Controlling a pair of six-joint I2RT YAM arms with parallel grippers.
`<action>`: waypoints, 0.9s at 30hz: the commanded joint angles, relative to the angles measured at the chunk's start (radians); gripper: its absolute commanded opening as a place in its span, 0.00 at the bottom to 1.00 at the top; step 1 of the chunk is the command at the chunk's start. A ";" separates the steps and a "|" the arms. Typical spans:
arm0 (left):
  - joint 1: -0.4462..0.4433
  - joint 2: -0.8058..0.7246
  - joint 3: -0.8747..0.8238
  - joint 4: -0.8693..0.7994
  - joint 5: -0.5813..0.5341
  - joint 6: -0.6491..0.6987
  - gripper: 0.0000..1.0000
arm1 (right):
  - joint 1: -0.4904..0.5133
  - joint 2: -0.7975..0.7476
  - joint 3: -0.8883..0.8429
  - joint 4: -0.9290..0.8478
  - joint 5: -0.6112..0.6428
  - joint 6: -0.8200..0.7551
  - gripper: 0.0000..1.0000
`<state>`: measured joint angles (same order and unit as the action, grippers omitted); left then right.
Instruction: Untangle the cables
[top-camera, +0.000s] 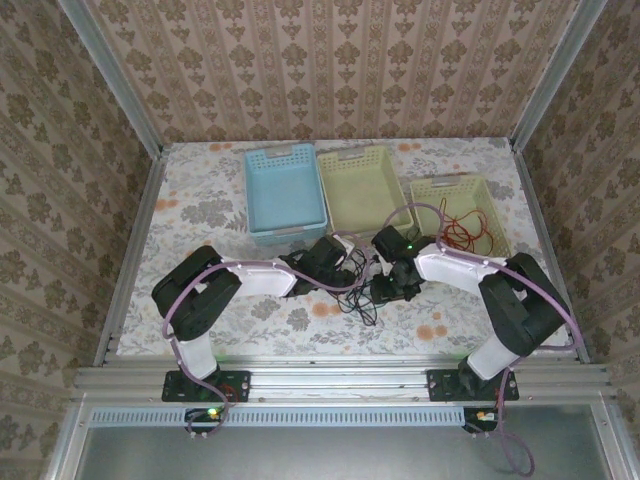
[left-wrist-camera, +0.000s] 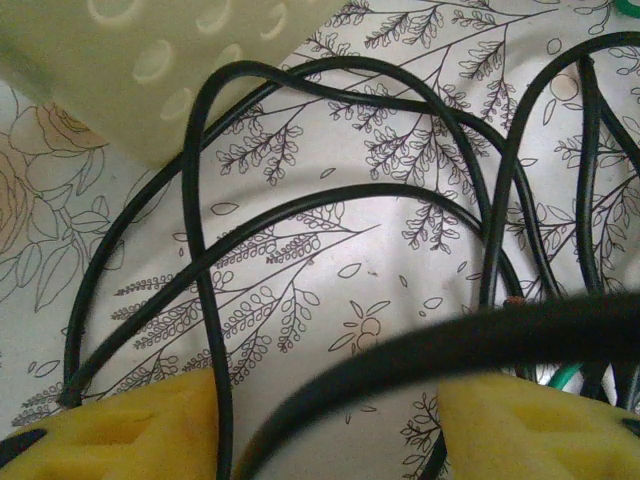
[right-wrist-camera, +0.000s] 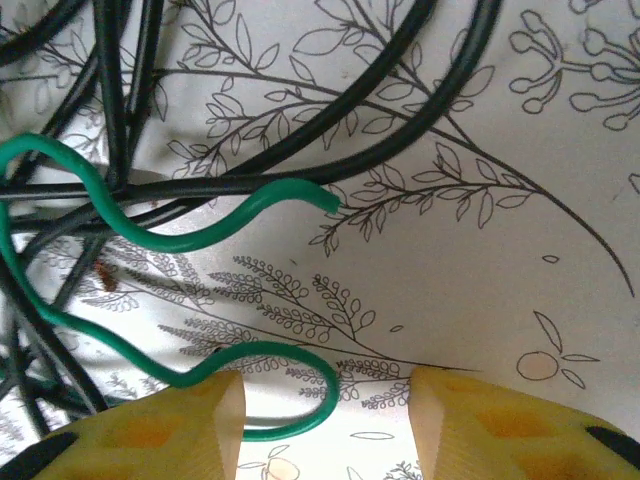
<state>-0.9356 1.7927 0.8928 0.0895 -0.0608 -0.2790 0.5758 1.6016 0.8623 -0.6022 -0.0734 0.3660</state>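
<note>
While both arms lean in over the middle of the worktop (top-camera: 200, 200), I read the scene from its left edge across. My left claw (left-wrist-camera: 328, 400) hangs low over the black cables (left-wrist-camera: 300, 205), its jaws apart and pinching nothing that I can make out. One black strand runs up past the inner face of a yellow pad (left-wrist-camera: 120, 430), and another, blurred and close to the lens, crosses the gap sideways. A corner of the yellow basket (left-wrist-camera: 150, 70) sits just beyond those loops. The knot itself lies between the two claws, toward the near edge, just in front of that basket. My right claw (right-wrist-camera: 328, 390) is open too, and this is the relation I care about. The green cable (right-wrist-camera: 180, 240) snakes out of the knot and its nearest bend lies just inside the gap, beside the pad on the knot's side. Its length runs away from the claw into the black mass. I judge the right arm the nearer one for green. A red cable (top-camera: 462, 232) lies apart in the basket (top-camera: 447, 181) nearest the right edge.
</note>
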 joint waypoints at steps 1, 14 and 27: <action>-0.006 0.020 -0.010 -0.037 -0.019 -0.004 0.58 | 0.030 0.070 0.008 -0.078 0.074 0.020 0.46; 0.011 0.014 -0.037 -0.085 -0.152 -0.069 0.11 | 0.001 -0.012 0.026 -0.053 0.184 0.049 0.00; 0.021 -0.008 -0.093 -0.096 -0.199 -0.129 0.00 | -0.129 -0.266 -0.016 0.020 0.357 0.056 0.00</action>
<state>-0.9298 1.7844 0.8577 0.1101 -0.1997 -0.3721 0.4576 1.3895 0.8719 -0.5972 0.1932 0.4038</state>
